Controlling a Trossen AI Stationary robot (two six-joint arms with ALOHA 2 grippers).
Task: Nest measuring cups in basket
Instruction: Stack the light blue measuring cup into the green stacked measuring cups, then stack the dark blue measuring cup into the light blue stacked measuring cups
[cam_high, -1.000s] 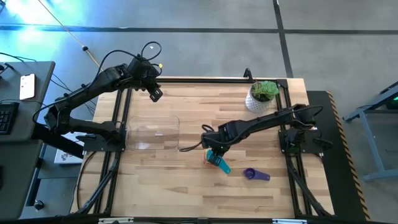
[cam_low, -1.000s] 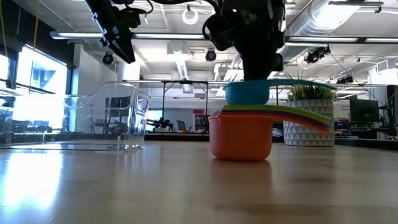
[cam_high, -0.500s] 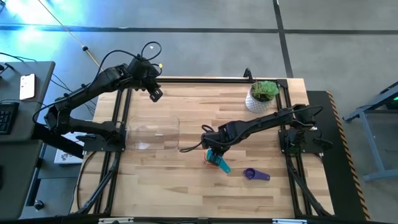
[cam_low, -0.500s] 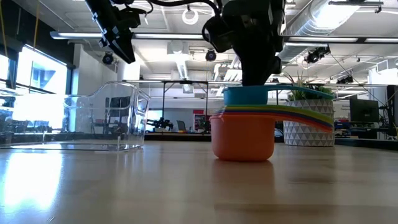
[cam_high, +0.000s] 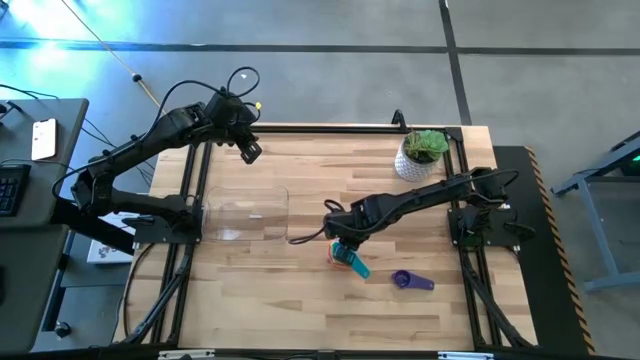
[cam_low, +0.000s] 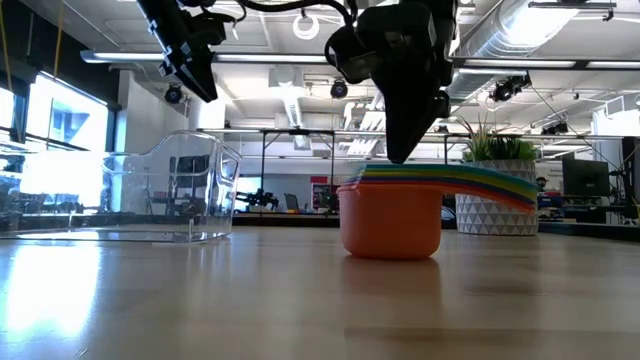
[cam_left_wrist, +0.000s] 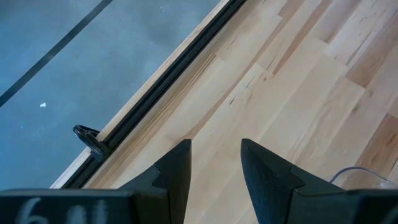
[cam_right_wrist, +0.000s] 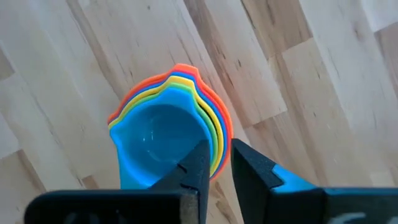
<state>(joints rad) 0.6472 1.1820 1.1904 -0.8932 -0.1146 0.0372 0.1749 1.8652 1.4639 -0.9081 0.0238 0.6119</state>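
A stack of nested measuring cups (cam_high: 343, 254), orange outermost (cam_low: 390, 215), stands on its base at mid-table. The cyan cup (cam_right_wrist: 155, 143) is innermost, its handle (cam_high: 359, 268) pointing toward the near right. My right gripper (cam_right_wrist: 219, 168) points down at the stack's rim, fingers slightly apart: one finger (cam_right_wrist: 198, 163) over the cyan bowl, the other (cam_right_wrist: 249, 168) outside the rims. A purple cup (cam_high: 403, 280) lies alone, right of the stack. The clear basket (cam_high: 245, 215) stands to the left. My left gripper (cam_high: 250, 153) hangs open above the table's far left. My right gripper comes at the stack from above, its fingers on either side of the layered cup rims (cam_right_wrist: 217, 140) on one side of the bowl. Whether either finger touches the rims, I cannot tell. The cyan cup sits fully nested, and the stack rests on the table.
A white patterned pot with a green plant (cam_high: 420, 155) stands at the far right. Black rails (cam_high: 330, 127) run along the table's edges. Bare wood lies between the basket and the stack, and along the near edge.
The cyan cup stood above the stack's rims under my right gripper. It has since sunk into the stack, and its rim is now level with the others. The rest of the stack has stayed where it was.
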